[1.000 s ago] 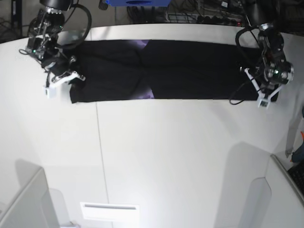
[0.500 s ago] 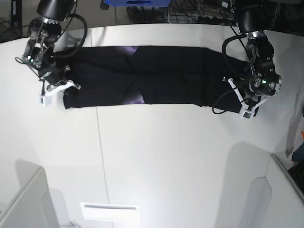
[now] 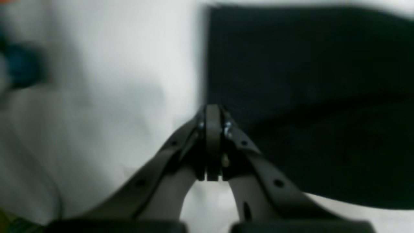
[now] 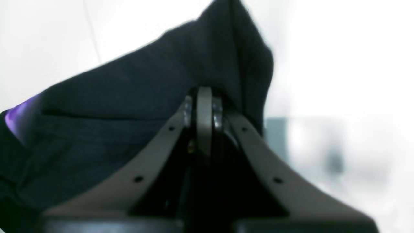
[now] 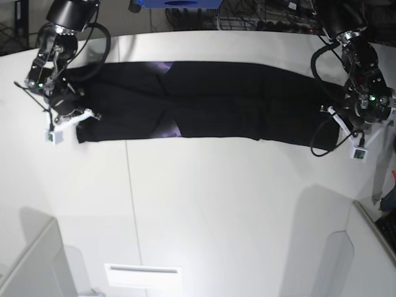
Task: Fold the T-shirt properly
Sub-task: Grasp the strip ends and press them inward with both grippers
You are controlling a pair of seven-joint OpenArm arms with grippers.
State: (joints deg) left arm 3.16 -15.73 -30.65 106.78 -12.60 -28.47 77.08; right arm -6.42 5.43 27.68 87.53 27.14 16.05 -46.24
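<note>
The black T-shirt (image 5: 210, 99) lies stretched into a long folded band across the far half of the white table (image 5: 216, 204), with a bit of purple print (image 5: 164, 67) showing at a fold. My left gripper (image 5: 344, 137) is at the band's right end. In the left wrist view it (image 3: 212, 110) is shut at the corner of the black cloth (image 3: 307, 81). My right gripper (image 5: 79, 122) is at the band's left end. In the right wrist view it (image 4: 203, 92) is shut with the cloth (image 4: 129, 97) bunched and draped around its tip.
A seam (image 5: 130, 198) runs down the table. A white label plate (image 5: 142, 272) sits near the front edge, and grey box shapes (image 5: 31, 266) stand at the near corners. A blue object (image 5: 179, 3) and cables (image 5: 266, 18) lie beyond the far edge.
The shirt's left end has gone left and nearer with my right gripper. My left gripper swung in, then back out to the right, and the band's right part now slants nearer.
</note>
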